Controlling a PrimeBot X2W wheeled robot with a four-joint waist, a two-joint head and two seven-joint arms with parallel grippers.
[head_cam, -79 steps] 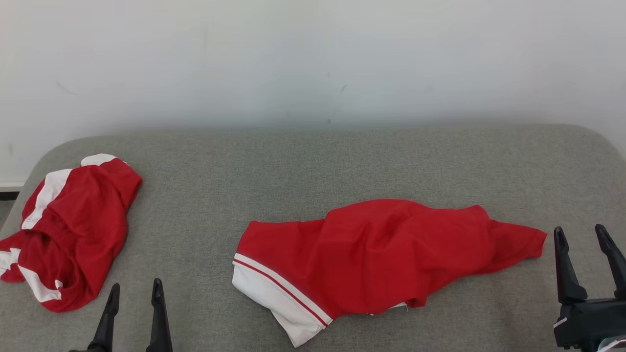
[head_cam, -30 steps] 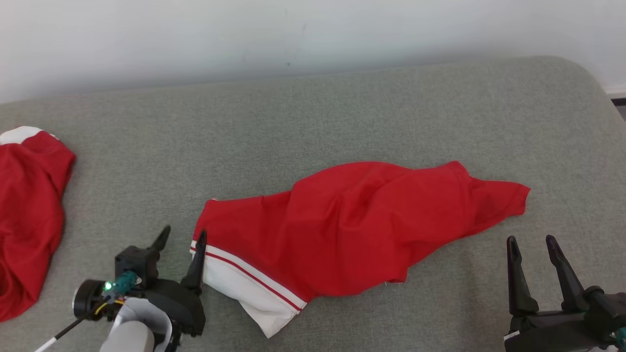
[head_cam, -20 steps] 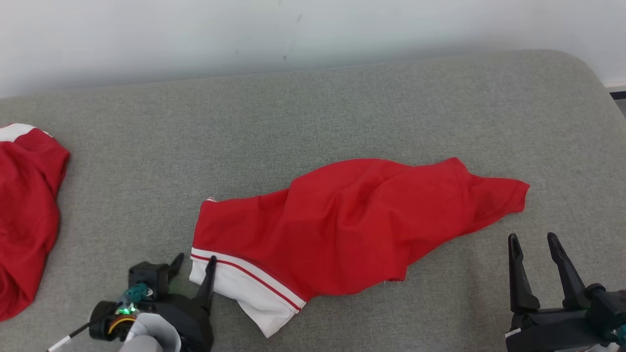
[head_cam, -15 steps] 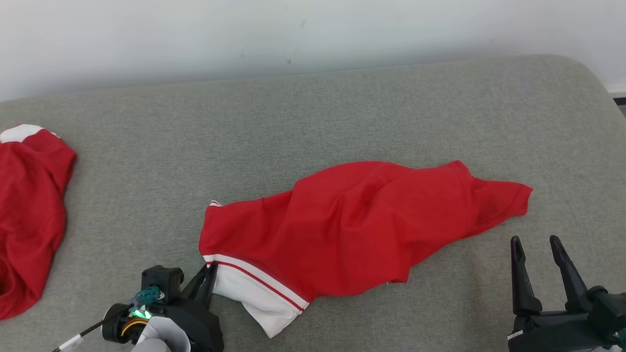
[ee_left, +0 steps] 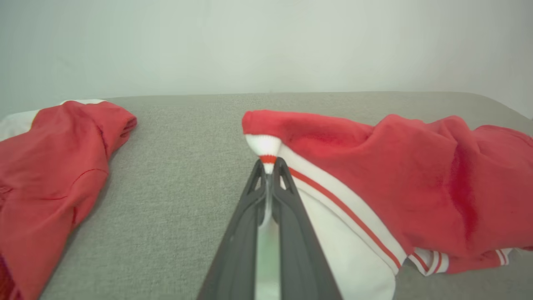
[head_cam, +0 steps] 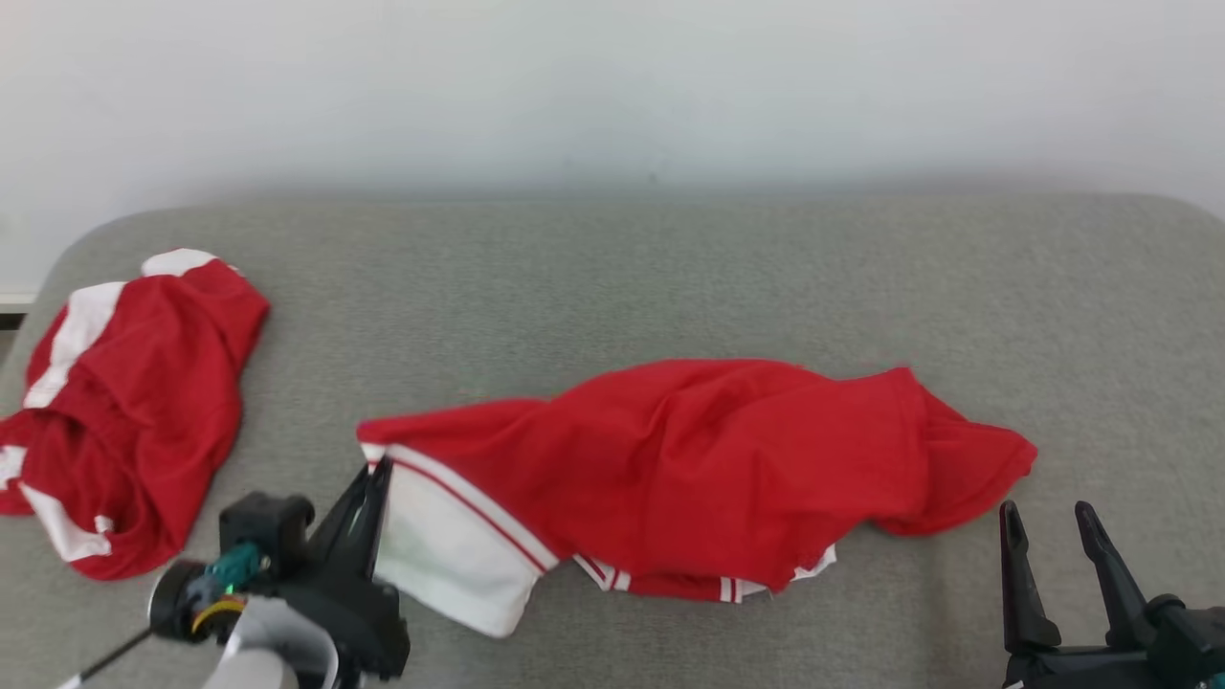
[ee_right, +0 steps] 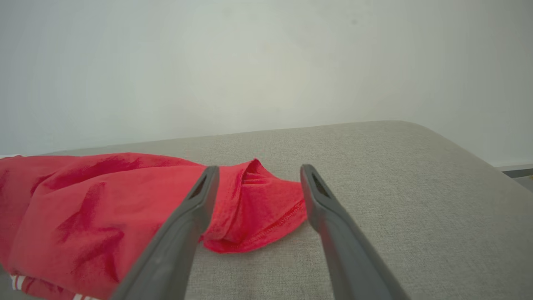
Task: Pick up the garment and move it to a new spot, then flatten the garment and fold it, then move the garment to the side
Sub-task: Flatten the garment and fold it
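The garment (head_cam: 708,459) lies crumpled in the middle of a grey padded surface (head_cam: 612,277), perhaps a bed. The left gripper (head_cam: 378,471) at 8 o'clock has its jaws closed on the garment's white hem corner. The right gripper (head_cam: 1045,512) at 4 o'clock stands with jaws apart near its red end.

**Plain indoor room with a padded grey bench; home or test room unclear**

This is a bare, brightly lit room. A wide bench (head_cam: 670,277) covered in grey woven fabric, with rounded corners, stands against a smooth white wall (head_cam: 612,86). A pale skirting strip (head_cam: 13,300) runs along the foot of the wall at the far left. Two pieces of sportswear lie on the bench: a red-and-white garment (head_cam: 727,459) in the middle and a second red-and-white garment (head_cam: 144,402) crumpled at the left end.
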